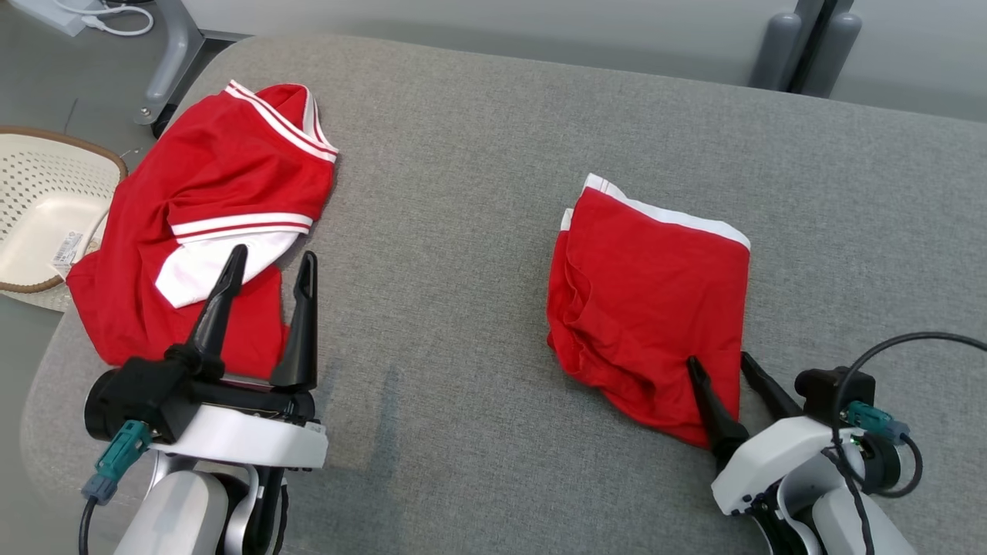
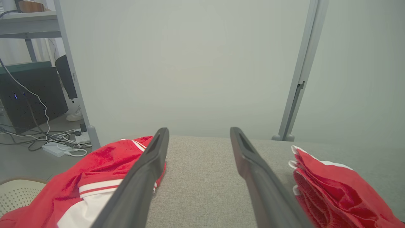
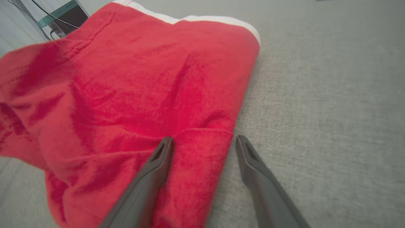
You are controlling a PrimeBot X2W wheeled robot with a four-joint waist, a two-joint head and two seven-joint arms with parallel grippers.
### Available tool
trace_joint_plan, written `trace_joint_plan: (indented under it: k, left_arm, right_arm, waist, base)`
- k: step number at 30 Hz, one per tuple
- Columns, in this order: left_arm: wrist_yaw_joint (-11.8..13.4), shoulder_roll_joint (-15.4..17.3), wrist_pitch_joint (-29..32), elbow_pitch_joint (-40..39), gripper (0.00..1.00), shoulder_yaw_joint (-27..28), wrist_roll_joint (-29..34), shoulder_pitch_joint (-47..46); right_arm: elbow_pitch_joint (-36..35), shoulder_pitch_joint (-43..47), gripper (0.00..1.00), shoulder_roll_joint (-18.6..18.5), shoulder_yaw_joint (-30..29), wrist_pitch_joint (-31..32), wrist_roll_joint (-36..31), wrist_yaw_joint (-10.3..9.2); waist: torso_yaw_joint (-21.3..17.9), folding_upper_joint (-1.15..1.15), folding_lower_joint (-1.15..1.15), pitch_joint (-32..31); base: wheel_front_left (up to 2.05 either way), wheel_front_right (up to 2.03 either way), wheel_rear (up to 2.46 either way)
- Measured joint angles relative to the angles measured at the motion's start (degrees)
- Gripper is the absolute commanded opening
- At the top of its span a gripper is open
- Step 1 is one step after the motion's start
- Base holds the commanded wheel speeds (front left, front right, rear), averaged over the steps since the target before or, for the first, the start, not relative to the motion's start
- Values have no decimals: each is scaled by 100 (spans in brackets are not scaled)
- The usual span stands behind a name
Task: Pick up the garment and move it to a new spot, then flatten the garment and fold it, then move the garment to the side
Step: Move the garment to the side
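Observation:
A folded red garment [image 1: 655,293] with a white band along its far edge lies on the right of the grey padded table [image 1: 463,193]. My right gripper [image 1: 719,358] is open at its near right corner: one finger rests over the cloth and the other on the table just beside the edge, as the right wrist view shows [image 3: 204,138] over the red garment [image 3: 142,79]. A second, crumpled red and white garment [image 1: 224,177] lies at the table's left. My left gripper [image 1: 274,254] is open above its near right edge, holding nothing [image 2: 199,129].
A cream perforated basket [image 1: 38,208] sits off the table's left edge. Grey metal posts [image 2: 300,72] stand behind the far edge. A power strip and cables [image 2: 57,148] lie on the floor at the far left. Bare grey cloth separates the two garments.

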Motion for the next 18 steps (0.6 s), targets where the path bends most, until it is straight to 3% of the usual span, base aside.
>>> trace_joint_plan:
  k: [2, 3, 4, 5, 6, 18]
  left_arm:
    - [-30, 0, -19, -19, 100, 38, 16, -1]
    - [-42, -3, -31, -31, 100, 48, 23, -2]
    - [-47, -15, -42, -44, 100, 75, 26, -2]
    - [-56, -32, -56, -80, 100, 110, 30, -5]
    - [-79, -31, -57, -88, 100, 140, 37, -21]
    - [-151, -14, -81, -151, 100, 401, 155, 18]
  right_arm:
    - [162, -85, 100, 1, 79, -5, 151, 0]
    - [221, -125, 95, -5, 126, 12, 212, 0]
    - [274, -169, 45, -27, 188, 12, 288, -1]
    - [322, -209, 29, -33, 219, 11, 401, -1]
    - [357, -253, 0, -38, 260, 8, 483, -2]
    - [558, -422, 0, -352, 664, -152, 915, 2]
  waist:
    - [28, 0, 0, 2]
    - [38, 0, 0, 1]
    - [44, 0, 0, 1]
    - [49, 0, 0, 5]
    - [48, 0, 0, 5]
    - [-260, 0, 0, -87]
  base:
    - [0, 0, 0]
    - [0, 0, 0]
    - [0, 0, 0]
    - [0, 0, 0]
    - [0, 0, 0]
    - [0, 0, 0]
